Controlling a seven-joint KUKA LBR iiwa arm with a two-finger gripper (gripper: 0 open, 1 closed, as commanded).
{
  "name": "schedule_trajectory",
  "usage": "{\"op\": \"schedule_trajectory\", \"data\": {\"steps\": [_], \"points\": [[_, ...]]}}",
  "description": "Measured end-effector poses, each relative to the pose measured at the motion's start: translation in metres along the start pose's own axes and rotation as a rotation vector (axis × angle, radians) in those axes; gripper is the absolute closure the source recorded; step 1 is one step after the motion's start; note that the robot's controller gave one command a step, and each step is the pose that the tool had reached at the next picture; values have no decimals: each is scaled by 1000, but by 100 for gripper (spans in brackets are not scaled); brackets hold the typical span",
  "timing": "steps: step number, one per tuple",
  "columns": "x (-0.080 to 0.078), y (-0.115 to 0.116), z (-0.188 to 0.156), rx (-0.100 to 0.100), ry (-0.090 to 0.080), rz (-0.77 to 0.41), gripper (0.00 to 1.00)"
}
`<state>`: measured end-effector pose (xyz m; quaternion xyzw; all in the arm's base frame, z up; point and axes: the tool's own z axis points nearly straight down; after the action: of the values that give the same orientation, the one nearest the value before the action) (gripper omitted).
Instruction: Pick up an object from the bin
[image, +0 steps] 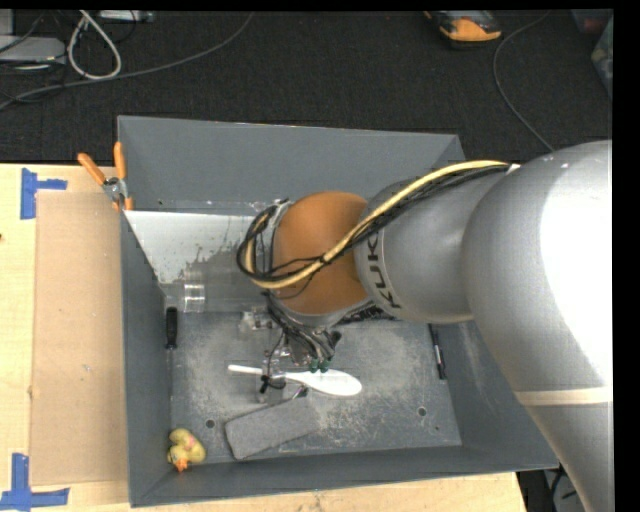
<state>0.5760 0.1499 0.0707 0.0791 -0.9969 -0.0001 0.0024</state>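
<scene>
Starting at the left of the bin (300, 165), a yellow duck (185, 449) sits tucked in the near-left corner, well apart from everything else. Up the left wall lies a black marker (171, 327), running lengthwise along the floor's edge. Just beyond it, up toward the sloped back wall, is a clear cup (193, 296) on its side.

Moving in, a grey slab (285, 428) lies flat and slanted along the near edge of the floor. Just above it is the white spoon (336, 384), mid-floor, with its thin handle pointing left and its oval bowl pointing right.

And here's the gripper (272, 379), down low right on that spoon, sitting over the stretch where handle meets bowl. Spread or closed on it? Cannot tell; the wrist hardware hides that.

Directly above bulges the orange cover (315, 250), with black and yellow cables looped round it. The big silver arm (520, 270) sweeps in from the right.

Past it, near the right wall, a thin black pen (437, 354) lies alone on the floor.
</scene>
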Motion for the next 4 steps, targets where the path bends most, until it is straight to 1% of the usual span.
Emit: {"op": "schedule_trajectory", "data": {"steps": [1,2,3,4], "points": [[15,-17,-29,-4,-6,125,0],[6,-87,-28,2,-2,110,0],[21,-66,2,-9,-7,122,0],[-5,-135,0,-2,-11,66,100]]}}
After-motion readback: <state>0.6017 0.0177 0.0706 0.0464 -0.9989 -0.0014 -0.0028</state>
